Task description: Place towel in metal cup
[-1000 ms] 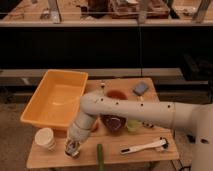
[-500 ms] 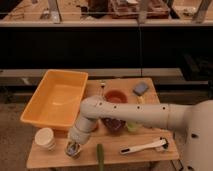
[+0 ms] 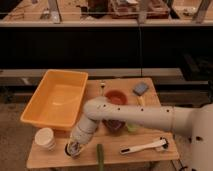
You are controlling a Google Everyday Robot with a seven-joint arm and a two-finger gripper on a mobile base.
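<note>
The metal cup (image 3: pixel 74 149) stands near the front left edge of the wooden table (image 3: pixel 150 159), right of a white cup (image 3: pixel 45 138). My gripper (image 3: pixel 76 144) points down at a slant into the mouth of the metal cup and covers most of it. Something pale and crumpled shows at the cup's mouth under the gripper. I cannot tell if it is the towel. My white arm (image 3: pixel 140 117) reaches in from the right across the table.
A large yellow bin (image 3: pixel 56 98) fills the left back of the table. A red bowl (image 3: pixel 116 96), a dark bowl (image 3: pixel 114 125), a blue sponge (image 3: pixel 141 88), a white brush (image 3: pixel 145 146) and a green stick (image 3: pixel 100 156) lie around the arm.
The arm's elbow has dropped slightly and the gripper has stayed over the metal cup. Nothing else has moved.
</note>
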